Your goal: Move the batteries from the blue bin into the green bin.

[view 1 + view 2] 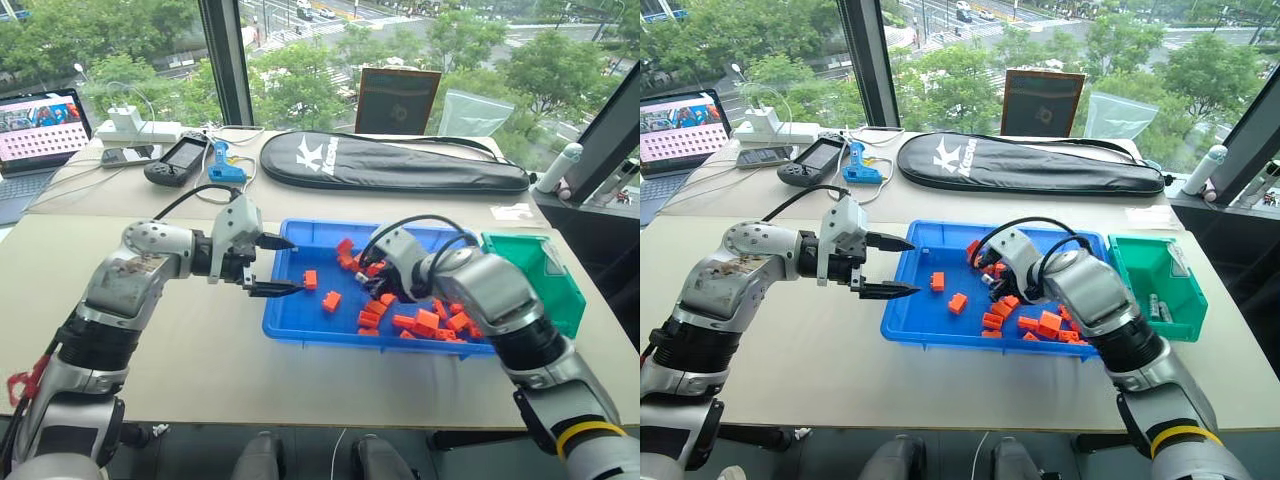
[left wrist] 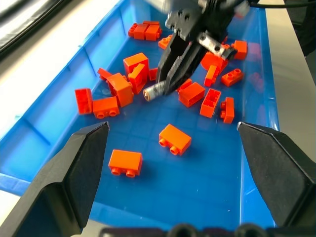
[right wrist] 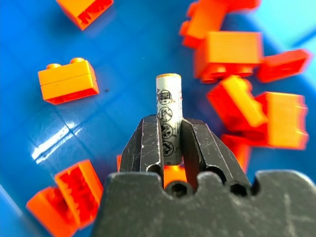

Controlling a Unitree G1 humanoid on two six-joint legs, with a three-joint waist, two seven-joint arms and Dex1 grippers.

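Note:
The blue bin [image 1: 285, 330] lies in the middle of the table and holds many orange bricks [image 1: 428, 322]. My right gripper [image 3: 169, 126] is shut on a silver-grey battery [image 3: 169, 98], which sticks out past its fingertips. It hangs just above the bin's floor among the bricks, and the left wrist view shows the battery [image 2: 157, 90] there too. My left gripper [image 1: 290, 267] is open and empty over the bin's left rim. The green bin [image 1: 1140, 265] stands against the blue bin's right end, with batteries [image 1: 1157, 306] lying in it.
A black racket case [image 1: 390, 160] lies across the table behind the bins. A laptop [image 1: 35, 130], a handheld device [image 1: 178, 158] and cables sit at the back left. A white bottle [image 1: 558, 168] stands at the back right.

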